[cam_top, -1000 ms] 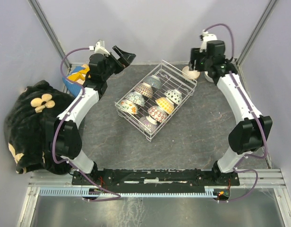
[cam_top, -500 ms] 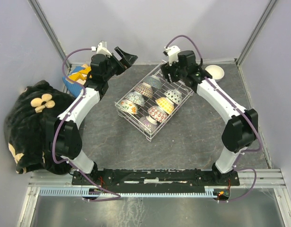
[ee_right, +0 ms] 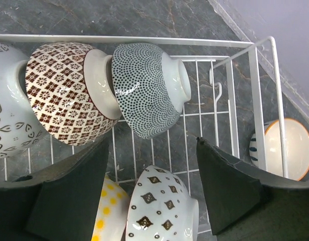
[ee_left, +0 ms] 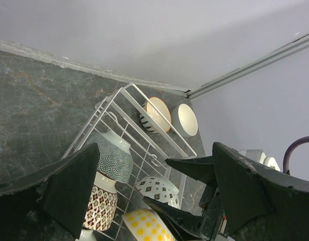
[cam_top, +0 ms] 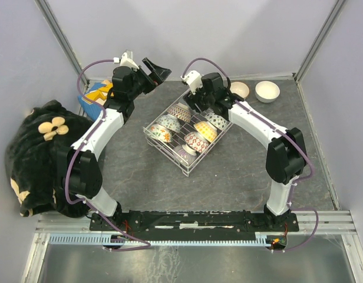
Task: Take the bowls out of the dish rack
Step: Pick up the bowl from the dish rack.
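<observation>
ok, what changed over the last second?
Right gripper left the orange-rimmed bowl beside the white bowl, swung left, and now hovers open over the far end of the dish rack. Left gripper and the racked bowls stayed put.

white arms (cam_top: 104, 128), black joints (cam_top: 81, 174), purple cables (cam_top: 87, 65)

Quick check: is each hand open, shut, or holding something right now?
Left hand: open, holding nothing.
Right hand: open above the rack, holding nothing.
</observation>
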`<state>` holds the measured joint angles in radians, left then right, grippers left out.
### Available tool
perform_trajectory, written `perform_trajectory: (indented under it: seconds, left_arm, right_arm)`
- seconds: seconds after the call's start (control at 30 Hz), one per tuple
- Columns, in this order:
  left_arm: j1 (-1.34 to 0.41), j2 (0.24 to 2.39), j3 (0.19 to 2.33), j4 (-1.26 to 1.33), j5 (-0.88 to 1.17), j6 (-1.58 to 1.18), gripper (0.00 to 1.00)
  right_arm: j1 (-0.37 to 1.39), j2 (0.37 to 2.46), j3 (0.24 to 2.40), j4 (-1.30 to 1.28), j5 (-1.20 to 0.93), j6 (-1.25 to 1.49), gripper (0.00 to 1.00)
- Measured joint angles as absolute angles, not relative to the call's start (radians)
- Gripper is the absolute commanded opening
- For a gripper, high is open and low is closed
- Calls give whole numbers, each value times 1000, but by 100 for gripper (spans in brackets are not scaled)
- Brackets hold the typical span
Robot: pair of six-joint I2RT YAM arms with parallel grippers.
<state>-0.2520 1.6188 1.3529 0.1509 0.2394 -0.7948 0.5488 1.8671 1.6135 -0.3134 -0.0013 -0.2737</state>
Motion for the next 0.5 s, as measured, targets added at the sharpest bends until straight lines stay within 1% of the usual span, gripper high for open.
perform_trajectory:
  seconds: [0.5]
  left_arm:
    - [-236, 1625, 1353, 151, 243, -795, 100]
  right_arm:
    - [575, 1980, 1613, -289, 35, -351, 78]
